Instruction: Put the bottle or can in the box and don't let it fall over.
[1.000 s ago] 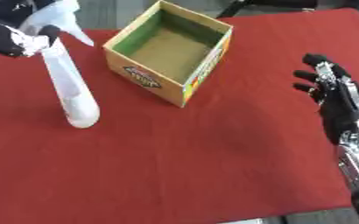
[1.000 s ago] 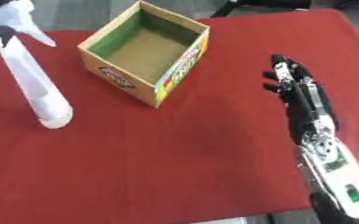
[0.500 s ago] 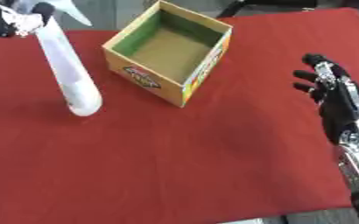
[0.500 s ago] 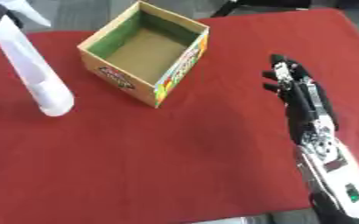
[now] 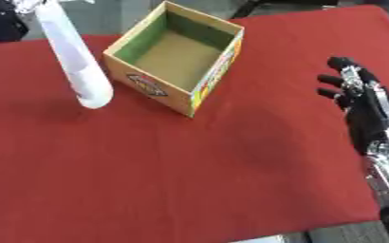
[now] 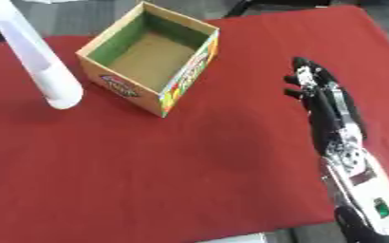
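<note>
White spray bottle (image 5: 75, 64) now off the red tablecloth (image 5: 189, 166), base hanging clear above it, a faint shadow underneath. Higher than 1 s ago, when base sat lower and nearer the cloth; also nearer the box than 0.5 s ago, though part of that apparent shift likely camera tilt. Bottle tilted, top leaning away toward the far left corner, base swung toward the viewer. Trigger head cut off at top edge of both views. Left hand out of frame at that corner: grip on the bottle's top presumed from the lift, but finger state cannot be told. Cardboard box (image 5: 177, 57) open-topped, green inside walls, printed outer face, standing just right of the bottle; near wall close to the bottle's base but not touching. Inside bare as far as visible. Right hand (image 6: 314, 92) idle at right side, held above the cloth well apart from the box, fingers loosely extended, holding nothing. Reading: lift step under way, carry to the box about to follow. Base needs to clear the near wall, then come upright over the opening before lowering. Risk: tall narrow bottle, tilted now; base likely to catch the rim or land slanted and topple inside.
</note>
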Robot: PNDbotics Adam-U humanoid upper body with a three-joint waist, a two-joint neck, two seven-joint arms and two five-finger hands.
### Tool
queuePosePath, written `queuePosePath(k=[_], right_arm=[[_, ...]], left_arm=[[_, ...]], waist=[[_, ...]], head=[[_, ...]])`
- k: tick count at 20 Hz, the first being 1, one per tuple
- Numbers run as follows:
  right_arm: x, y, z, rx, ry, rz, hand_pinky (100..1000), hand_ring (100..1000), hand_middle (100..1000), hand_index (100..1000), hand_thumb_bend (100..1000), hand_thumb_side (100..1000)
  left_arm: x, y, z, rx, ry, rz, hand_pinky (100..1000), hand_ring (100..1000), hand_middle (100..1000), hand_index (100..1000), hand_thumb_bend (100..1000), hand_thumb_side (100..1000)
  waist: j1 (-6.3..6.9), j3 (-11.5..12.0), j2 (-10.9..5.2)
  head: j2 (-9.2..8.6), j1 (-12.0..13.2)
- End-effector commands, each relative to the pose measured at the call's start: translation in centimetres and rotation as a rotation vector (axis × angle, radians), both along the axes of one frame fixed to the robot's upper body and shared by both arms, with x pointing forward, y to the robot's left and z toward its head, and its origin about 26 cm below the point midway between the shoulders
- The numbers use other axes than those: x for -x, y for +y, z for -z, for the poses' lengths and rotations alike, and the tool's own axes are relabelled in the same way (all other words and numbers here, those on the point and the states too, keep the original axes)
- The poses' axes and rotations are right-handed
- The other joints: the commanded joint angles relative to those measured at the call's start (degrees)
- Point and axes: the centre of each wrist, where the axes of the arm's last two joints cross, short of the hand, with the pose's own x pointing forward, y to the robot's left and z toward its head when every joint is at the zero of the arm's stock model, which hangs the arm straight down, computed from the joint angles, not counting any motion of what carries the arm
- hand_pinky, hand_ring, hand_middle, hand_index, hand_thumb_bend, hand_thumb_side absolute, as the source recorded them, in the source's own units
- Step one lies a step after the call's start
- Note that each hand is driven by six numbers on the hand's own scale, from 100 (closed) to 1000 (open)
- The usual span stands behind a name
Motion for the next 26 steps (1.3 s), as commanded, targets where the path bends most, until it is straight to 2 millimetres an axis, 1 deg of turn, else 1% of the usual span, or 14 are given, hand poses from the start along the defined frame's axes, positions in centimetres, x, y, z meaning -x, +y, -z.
queuePosePath(k=[1, 7, 10, 13, 19, 23, 26], right_arm=[[0.1, -0.2, -1.1, 0.024, -0.037, -0.002, 808, 826, 876, 826, 100, 676], [-0.1, 0.0, -1.3, 0.027, -0.045, -0.016, 808, 826, 876, 825, 100, 680], [-0.2, 0.2, -1.6, 0.030, -0.051, -0.025, 808, 826, 876, 825, 100, 678], [-0.3, 0.6, -2.0, 0.033, -0.066, -0.048, 808, 826, 877, 825, 100, 674], [-0.6, 1.7, -3.2, 0.042, -0.095, -0.116, 808, 826, 877, 825, 100, 670], [-0.7, 2.4, -3.8, 0.050, -0.108, -0.157, 808, 826, 877, 825, 100, 671], [-0.6, 2.5, -3.7, 0.054, -0.101, -0.163, 808, 826, 877, 825, 100, 675]], left_arm=[[0.2, 0.6, -2.1, 0.044, -0.060, -0.017, 553, 316, 439, 502, 100, 100], [-0.7, 0.3, -3.3, 0.090, -0.107, -0.045, 555, 316, 440, 503, 100, 100], [-1.0, 0.3, -3.8, 0.106, -0.152, -0.069, 555, 314, 438, 501, 100, 100], [-1.5, 0.4, -4.0, 0.135, -0.183, -0.103, 556, 313, 438, 500, 100, 100], [-2.4, 0.5, -4.2, 0.191, -0.243, -0.159, 552, 313, 436, 498, 100, 100], [-3.2, 0.8, -3.7, 0.230, -0.268, -0.200, 554, 315, 437, 499, 100, 100], [-4.1, 0.5, -2.7, 0.261, -0.276, -0.231, 565, 339, 449, 511, 100, 100]], waist=[[0.10, -0.2, -0.95], [0.84, -1.5, -0.44], [1.22, -2.3, -0.18], [1.42, -3.7, 0.15], [1.62, -6.5, 1.09], [1.67, -8.2, 1.91], [1.59, -8.7, 2.07]], head=[[-1.04, 0.3], [-1.35, 0.2], [-1.53, 0.6], [-2.12, 1.6], [-3.54, 4.7], [-4.79, 6.1], [-4.52, 5.9]])
